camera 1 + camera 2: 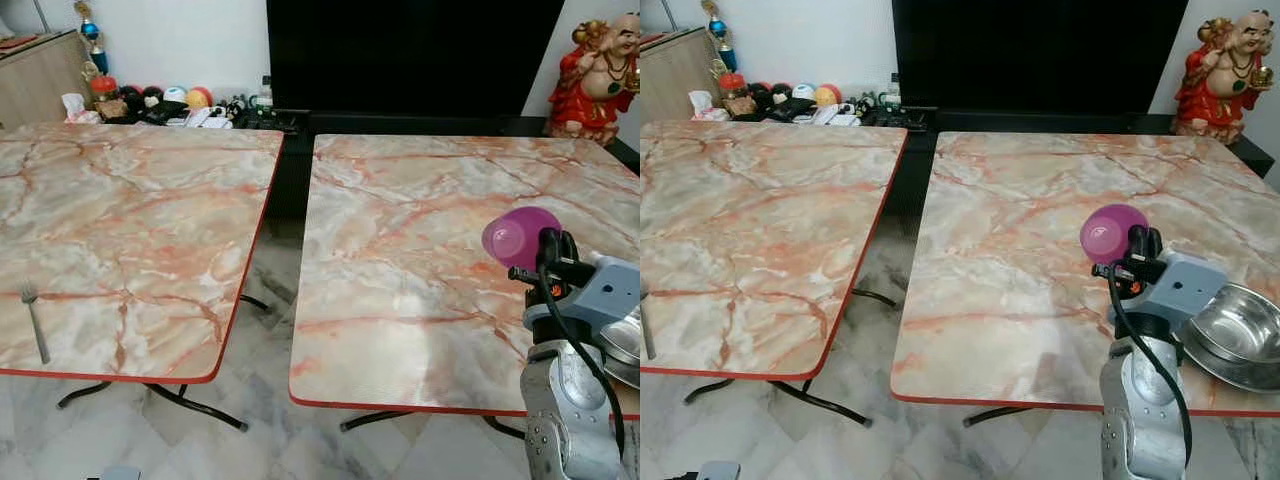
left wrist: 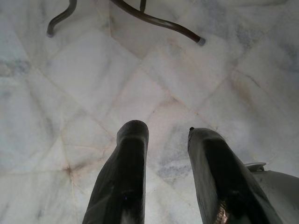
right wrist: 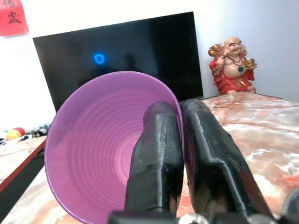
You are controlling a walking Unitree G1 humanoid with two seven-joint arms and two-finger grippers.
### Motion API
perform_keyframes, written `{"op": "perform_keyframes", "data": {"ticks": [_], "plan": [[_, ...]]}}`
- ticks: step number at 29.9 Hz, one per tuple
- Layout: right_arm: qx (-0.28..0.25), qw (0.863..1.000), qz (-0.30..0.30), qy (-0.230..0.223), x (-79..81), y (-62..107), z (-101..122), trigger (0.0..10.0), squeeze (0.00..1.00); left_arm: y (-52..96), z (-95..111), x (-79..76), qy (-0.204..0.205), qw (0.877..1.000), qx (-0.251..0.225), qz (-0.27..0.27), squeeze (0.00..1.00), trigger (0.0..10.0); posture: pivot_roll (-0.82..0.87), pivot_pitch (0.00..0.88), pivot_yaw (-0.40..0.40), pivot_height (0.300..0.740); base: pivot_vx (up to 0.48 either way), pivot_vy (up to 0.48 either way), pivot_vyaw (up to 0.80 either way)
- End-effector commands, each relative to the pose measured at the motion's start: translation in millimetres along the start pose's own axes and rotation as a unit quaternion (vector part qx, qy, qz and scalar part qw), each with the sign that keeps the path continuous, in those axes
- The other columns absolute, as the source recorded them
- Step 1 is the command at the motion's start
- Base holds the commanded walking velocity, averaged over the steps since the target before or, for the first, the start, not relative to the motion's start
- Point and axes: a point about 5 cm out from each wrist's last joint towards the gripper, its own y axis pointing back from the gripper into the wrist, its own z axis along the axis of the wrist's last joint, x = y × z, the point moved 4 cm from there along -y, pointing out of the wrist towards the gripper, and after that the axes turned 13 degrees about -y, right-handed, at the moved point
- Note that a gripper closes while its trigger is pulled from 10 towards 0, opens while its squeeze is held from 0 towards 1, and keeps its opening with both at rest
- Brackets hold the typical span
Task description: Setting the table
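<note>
Pinching the rim of the purple cup (image 3: 112, 149), the right gripper (image 3: 182, 154) has 1 finger inside the cup and 1 outside, jaws closed on the wall. So the cup isn't off to any side of the jaws, it's already in them, held up over the right table (image 1: 400, 230) toward its near-right part and not touching the top. In the head views the cup (image 1: 518, 236) lies tipped, its long axis roughly level, base pointing left and away from the arm. My read is that's what the next move turns on: to set it down upright, the wrist would need to rotate the cup before lowering it, otherwise it lands on its side.

The steel bowl (image 1: 1238, 336) sits just beside the arm at the near-right edge of that table, so a careless lowering could clip it.

A fork (image 1: 33, 320) lies on the left table (image 1: 140, 220) near its near-left edge, well apart from the cup.

The left gripper (image 2: 163, 158) hangs idle over the floor tiles (image 2: 93, 79), fingers parted, nothing between them.

The right wrist view shows the grip on the rim and the cup's empty inside, which the head views can't; the head views give the cup's place over the table and the bowl alongside.
</note>
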Motion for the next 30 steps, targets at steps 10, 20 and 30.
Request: {"op": "perform_keyframes", "data": {"ticks": [10,20,30], "plan": [[0.01,1.0,-0.001,-0.006,4.0,-1.8,-4.5,10.0,0.0,1.6,-7.2,-1.5,0.008,1.0,0.013,-0.001,0.0,10.0,-0.05,0.094,-0.003,0.74,0.306,0.0,-0.27],[0.015,1.0,0.002,-0.003,7.4,-2.0,-6.6,10.0,0.0,2.2,-9.4,-4.4,0.011,1.0,0.017,0.0,0.0,10.0,-0.05,0.098,-0.011,0.74,0.0,0.0,0.0],[0.016,1.0,0.003,-0.005,7.8,-2.5,-6.7,10.0,0.0,2.4,-9.7,-5.6,0.004,1.0,0.016,-0.001,0.0,10.0,-0.05,0.096,-0.015,0.74,0.0,-0.024,0.0]]}}
